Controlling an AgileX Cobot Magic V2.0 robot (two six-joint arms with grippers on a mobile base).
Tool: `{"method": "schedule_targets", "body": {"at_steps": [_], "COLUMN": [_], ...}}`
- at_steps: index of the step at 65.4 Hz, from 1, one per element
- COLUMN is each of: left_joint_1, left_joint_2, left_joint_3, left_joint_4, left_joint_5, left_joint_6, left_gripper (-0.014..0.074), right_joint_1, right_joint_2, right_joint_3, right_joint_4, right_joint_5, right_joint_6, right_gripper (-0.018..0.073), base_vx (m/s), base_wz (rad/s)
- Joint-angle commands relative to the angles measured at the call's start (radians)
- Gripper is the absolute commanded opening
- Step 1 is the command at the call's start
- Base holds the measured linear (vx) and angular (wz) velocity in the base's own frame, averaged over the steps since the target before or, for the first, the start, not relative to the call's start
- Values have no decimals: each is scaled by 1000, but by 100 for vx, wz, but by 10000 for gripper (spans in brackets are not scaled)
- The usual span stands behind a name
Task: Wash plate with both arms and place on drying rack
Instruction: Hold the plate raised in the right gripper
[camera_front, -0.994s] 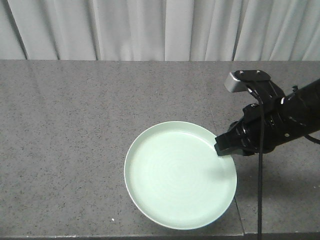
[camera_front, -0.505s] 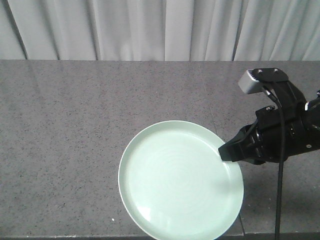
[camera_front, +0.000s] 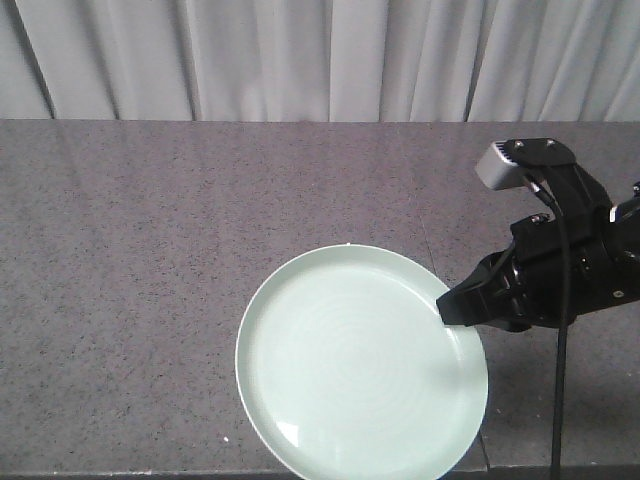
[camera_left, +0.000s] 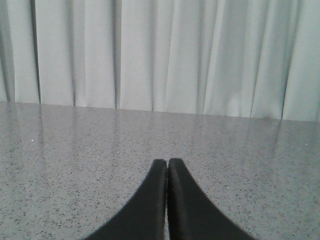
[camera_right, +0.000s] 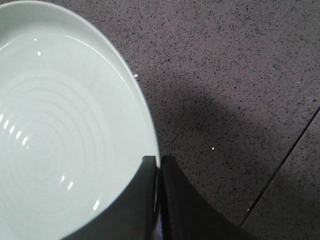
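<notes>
Front-facing view: your right gripper (camera_front: 452, 310) pinches the right rim of the pale green plate (camera_front: 350, 365), which is by the near edge of the grey speckled countertop (camera_front: 150, 250). Right wrist view shows one finger inside the rim and one outside. Left wrist view: your left gripper (camera_left: 167, 162) is clenched on nothing, fingers pressed together, above the countertop and facing a pale curtain (camera_left: 150, 50).

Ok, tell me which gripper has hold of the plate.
The right gripper: its jaws pinch the rim of the plate. The left gripper is shut on nothing, with only countertop before it.
</notes>
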Motion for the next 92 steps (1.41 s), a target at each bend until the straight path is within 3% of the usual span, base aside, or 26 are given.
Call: {"method": "schedule_targets", "body": {"at_steps": [1,92], "left_joint_1": [-3,-3], "left_joint_2": [-15,-15], "left_joint_3": [-21,-21], "left_joint_4": [-2,-2], "left_joint_5": [-78,-78], "left_joint_6": [-9,-9], "left_gripper": [-6,-6], "right_joint_1": [-3,-3], "right_joint_2": [-27,-27], "right_joint_3": [-24,-24], "right_joint_4": [46,46], "right_joint_5": [-21,-22], "right_joint_6": [-4,-4], "right_gripper": [-1,-1], "base_vx": [0,-2], "base_wz": [0,8]}}
